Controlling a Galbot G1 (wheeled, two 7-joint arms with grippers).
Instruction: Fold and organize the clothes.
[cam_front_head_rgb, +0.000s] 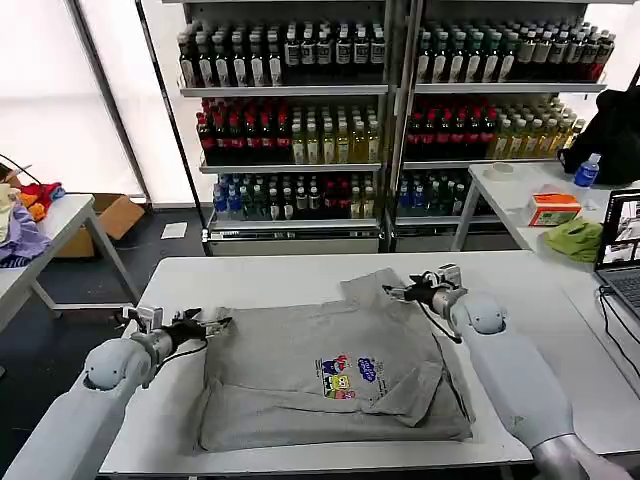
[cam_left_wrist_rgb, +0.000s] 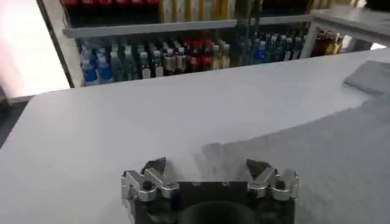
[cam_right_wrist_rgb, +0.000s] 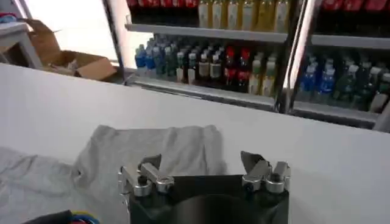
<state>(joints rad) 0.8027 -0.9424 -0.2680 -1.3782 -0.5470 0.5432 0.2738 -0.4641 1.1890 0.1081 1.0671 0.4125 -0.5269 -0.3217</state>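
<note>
While both arms reach in over the white table:
Left gripper: fingers apart, low at the shirt's left edge.
Right gripper: fingers apart, above the far right sleeve.
Shirt: light grey, spread mid-table, cartoon print up, sides partly folded.

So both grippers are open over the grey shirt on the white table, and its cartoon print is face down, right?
Not quite. The print is face up, plain to see in the head view. The rest holds: left gripper and right gripper are open at the grey shirt on the white table.
</note>
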